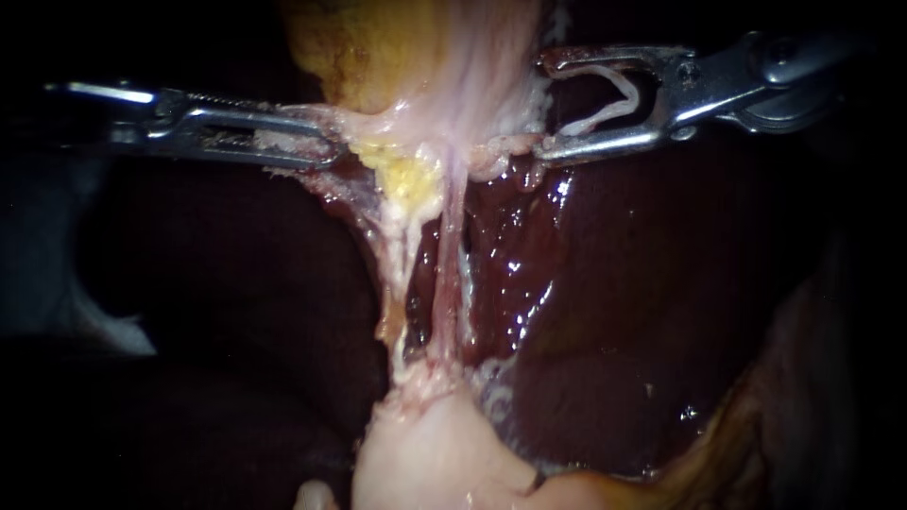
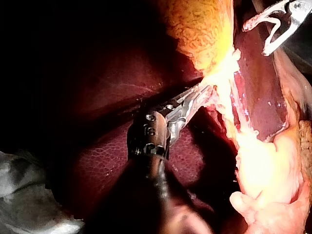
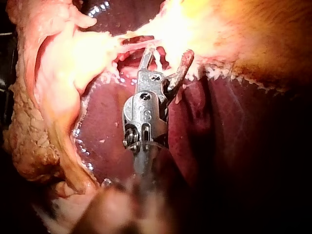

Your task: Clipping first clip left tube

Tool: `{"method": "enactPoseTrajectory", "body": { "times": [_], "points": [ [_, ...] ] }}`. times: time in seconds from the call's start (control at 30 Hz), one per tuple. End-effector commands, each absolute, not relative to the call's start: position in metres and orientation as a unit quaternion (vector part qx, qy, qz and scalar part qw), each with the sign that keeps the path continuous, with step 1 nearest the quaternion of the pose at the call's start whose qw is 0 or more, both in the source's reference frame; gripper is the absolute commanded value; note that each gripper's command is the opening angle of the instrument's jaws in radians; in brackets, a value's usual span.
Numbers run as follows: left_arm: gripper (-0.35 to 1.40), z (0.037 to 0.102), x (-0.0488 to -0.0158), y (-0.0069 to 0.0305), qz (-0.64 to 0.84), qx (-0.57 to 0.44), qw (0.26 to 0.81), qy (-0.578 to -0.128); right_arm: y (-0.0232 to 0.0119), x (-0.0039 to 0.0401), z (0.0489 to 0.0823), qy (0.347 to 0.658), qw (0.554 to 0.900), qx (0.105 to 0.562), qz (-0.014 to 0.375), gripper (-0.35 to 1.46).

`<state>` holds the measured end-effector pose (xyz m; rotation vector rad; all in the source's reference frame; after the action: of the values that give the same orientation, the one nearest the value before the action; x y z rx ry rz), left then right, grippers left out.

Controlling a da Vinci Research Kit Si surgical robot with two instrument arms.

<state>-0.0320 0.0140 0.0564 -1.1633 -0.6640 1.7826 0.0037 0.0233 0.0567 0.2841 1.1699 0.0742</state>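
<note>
Our left slender steel instrument [image 1: 326, 149] has its jaws clamped tight on pale pink tissue [image 1: 406, 118]. Our right steel instrument [image 1: 541, 106] carries a curved white clip [image 1: 627, 93] between wide-spread jaws.

Two instruments: the left instrument [image 1: 331, 151] and the right instrument [image 1: 543, 106]. One white clip [image 1: 628, 94] (seated between the right instrument's jaws). Two tubes below both instruments' jaws: left tube [image 1: 397, 269], right tube [image 1: 452, 246]. One liver [image 1: 586, 312], one gallbladder [image 1: 472, 57].

- Endoscope view: surroundings black at the edges, light brightest at centre.
- A pale, crumpled cloth [image 1: 99, 326] lies dim at 8 o'clock, half in shadow.
</note>
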Motion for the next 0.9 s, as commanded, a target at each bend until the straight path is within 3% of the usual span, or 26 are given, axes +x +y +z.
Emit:
{"method": "enactPoseTrajectory", "body": {
  "times": [0.03,0.23,0.6,0.9],
  "points": [
    [-0.35,0.0564,-0.0320,0.0139,0.718,-0.468,0.441,-0.268,0.0233,0.0036,0.0567,0.550,0.824,0.134,0.035,0.50],
    [-0.35,0.0557,-0.0312,0.0143,0.717,-0.468,0.441,-0.269,0.0233,0.0036,0.0567,0.550,0.824,0.134,0.035,0.50],
    [-0.35,0.0494,-0.0249,0.0167,0.705,-0.473,0.462,-0.255,0.0233,0.0037,0.0566,0.550,0.823,0.134,0.035,0.50],
    [-0.35,0.0490,-0.0245,0.0166,0.704,-0.474,0.464,-0.254,0.0225,0.0041,0.0562,0.555,0.820,0.139,0.027,0.50]
  ]
}}
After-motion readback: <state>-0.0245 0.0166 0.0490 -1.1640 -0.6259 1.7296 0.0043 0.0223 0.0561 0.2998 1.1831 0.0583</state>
